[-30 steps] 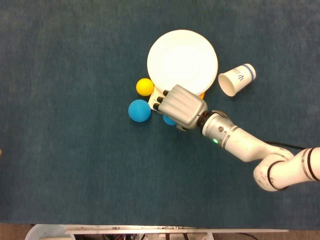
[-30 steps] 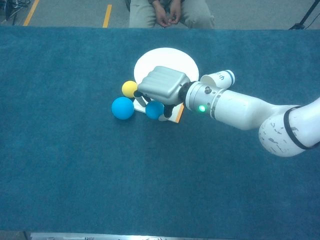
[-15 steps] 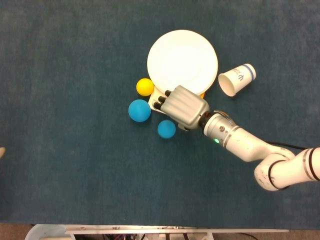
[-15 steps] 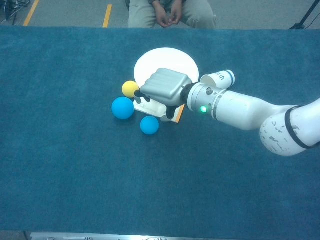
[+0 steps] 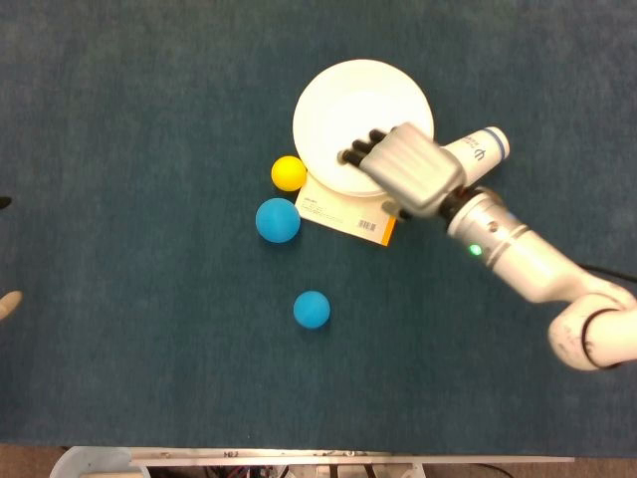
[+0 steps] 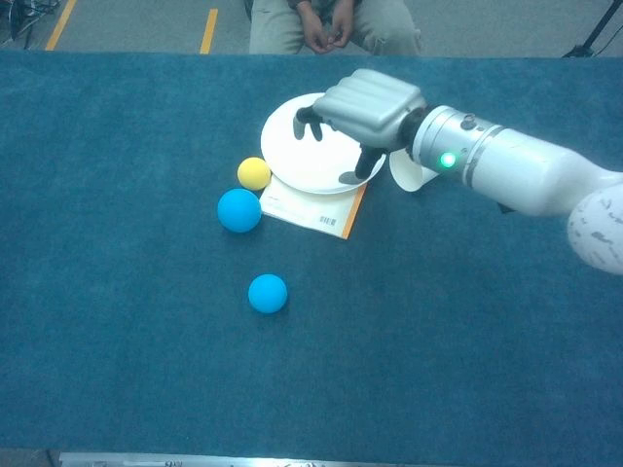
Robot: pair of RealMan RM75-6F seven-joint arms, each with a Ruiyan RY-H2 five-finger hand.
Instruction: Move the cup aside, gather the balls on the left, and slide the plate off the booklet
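The white plate (image 5: 338,110) (image 6: 302,161) lies on the far part of the booklet (image 5: 343,211) (image 6: 307,209). My right hand (image 5: 403,169) (image 6: 365,107) hovers over the plate's right side, fingers apart and hanging down, holding nothing. The paper cup (image 5: 485,145) (image 6: 407,173) lies on its side right of the plate, mostly hidden by my wrist. A yellow ball (image 5: 289,172) (image 6: 254,173) and a large blue ball (image 5: 278,220) (image 6: 239,210) sit left of the booklet. A small blue ball (image 5: 312,310) (image 6: 268,293) lies alone nearer the front. Only pale and dark tips at the head view's left edge may belong to my left hand (image 5: 8,304).
Blue cloth (image 5: 149,378) covers the whole table. A seated person (image 6: 336,24) is behind the far edge. A pale container rim (image 5: 95,463) shows below the table's front edge.
My right hand let the small blue ball go, rose and swung back right over the plate. The ball rolled toward the front. The booklet's near part is now uncovered.
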